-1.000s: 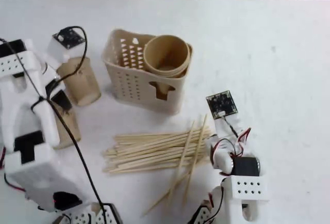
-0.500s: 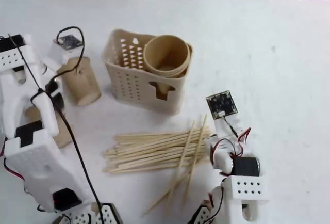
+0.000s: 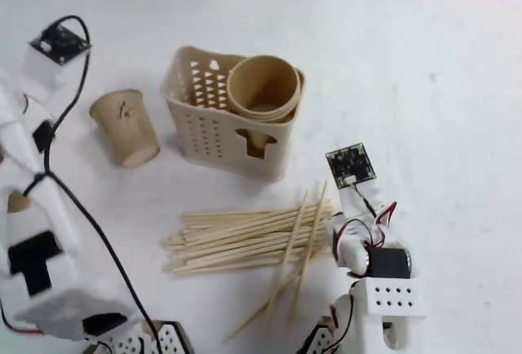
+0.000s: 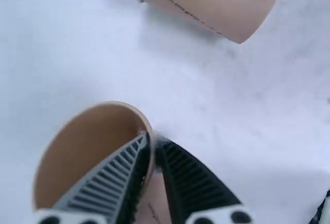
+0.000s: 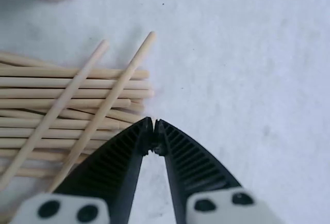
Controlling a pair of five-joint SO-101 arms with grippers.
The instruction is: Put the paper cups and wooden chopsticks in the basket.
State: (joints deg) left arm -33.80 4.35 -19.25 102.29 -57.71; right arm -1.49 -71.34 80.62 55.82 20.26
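Note:
My left gripper [image 4: 152, 141] is shut on the rim of a tan paper cup [image 4: 87, 152], one finger inside and one outside. A second paper cup [image 3: 124, 128] [image 4: 211, 2] lies on its side on the table, left of the beige basket [image 3: 200, 130]. More cups [image 3: 263, 86] are nested inside the basket. Wooden chopsticks [image 3: 249, 238] [image 5: 67, 105] lie in a loose pile in front of the basket. My right gripper [image 5: 153, 126] is shut with nothing in it, its tips at the right-hand ends of the chopsticks.
The left arm [image 3: 33, 232] and its black cable [image 3: 81, 207] fill the table's left edge. The right arm [image 3: 371, 276] sits at the front edge, right of the pile. White table [image 3: 424, 101] stretches open to the right of the basket.
The left arm has swung left, away from the cup lying on its side, taking the held cup with it. The right arm, basket and chopsticks have not moved.

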